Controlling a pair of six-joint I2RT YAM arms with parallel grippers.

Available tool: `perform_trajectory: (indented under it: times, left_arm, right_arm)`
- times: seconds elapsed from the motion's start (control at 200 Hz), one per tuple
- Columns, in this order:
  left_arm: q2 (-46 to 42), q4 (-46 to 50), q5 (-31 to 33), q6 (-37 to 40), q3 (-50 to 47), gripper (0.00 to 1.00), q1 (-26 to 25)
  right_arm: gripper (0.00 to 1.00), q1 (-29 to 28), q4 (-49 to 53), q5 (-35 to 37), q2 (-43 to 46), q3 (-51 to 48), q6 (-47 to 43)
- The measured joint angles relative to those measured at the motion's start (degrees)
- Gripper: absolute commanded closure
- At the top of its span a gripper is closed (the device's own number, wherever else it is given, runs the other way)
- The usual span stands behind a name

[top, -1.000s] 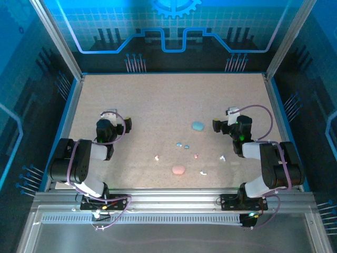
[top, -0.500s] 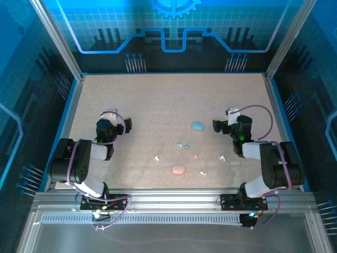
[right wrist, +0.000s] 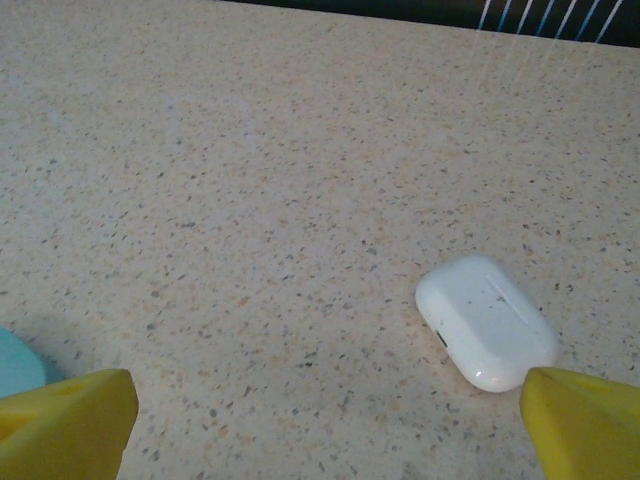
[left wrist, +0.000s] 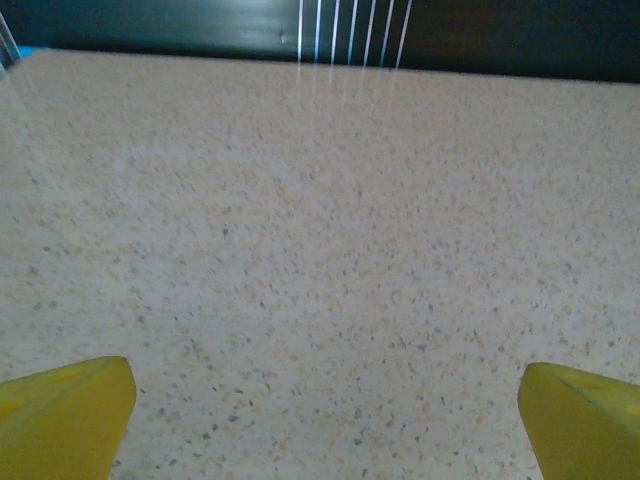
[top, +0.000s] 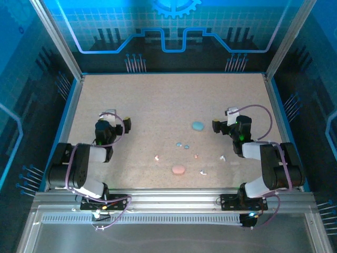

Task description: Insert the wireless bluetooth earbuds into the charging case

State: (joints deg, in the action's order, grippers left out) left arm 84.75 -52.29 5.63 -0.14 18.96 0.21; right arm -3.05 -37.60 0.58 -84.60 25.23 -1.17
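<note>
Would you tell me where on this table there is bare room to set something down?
The far half of the table, beyond the blue case, is bare, as is the left side ahead of the left gripper. Crowded: the near centre-right, with earbuds scattered near the blue case and the pink case, and a white case by the right gripper.

Speckled matt stone-look table [right wrist: 250,150] carries a glossy smooth white plastic case [right wrist: 487,322].
</note>
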Motion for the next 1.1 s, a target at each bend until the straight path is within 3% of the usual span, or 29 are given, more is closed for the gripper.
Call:
perform_trajectory:
  times: [0.36, 0.565, 0.685, 0.86, 1.1]
  left_arm:
    - [-13.2, 10.4, 2.0, -4.1, 3.4, 0.01, 0.0]
    - [-18.2, 19.1, 0.4, -16.6, 6.0, 0.01, 0.5]
    - [-17.9, 22.8, -6.2, -24.0, 9.9, 0.01, 0.8]
    - [-14.3, 23.4, -14.3, -31.1, 11.0, 0.01, -0.7]
    - [-6.7, 28.0, -17.6, -31.9, 15.1, 0.01, -11.1]
  right_arm:
    - [0.03, 0.0, 29.9, -10.8, 6.8, 17.9, 1.8]
    - [0.22, 0.0, 45.6, -24.3, 1.1, 27.8, 2.4]
    - [0.24, -0.6, 51.4, -29.5, -4.9, 32.9, 2.8]
    - [0.24, -3.2, 56.8, -31.1, -12.3, 36.9, 2.9]
    - [0.25, -6.1, 62.7, -29.6, -21.7, 45.3, 2.7]
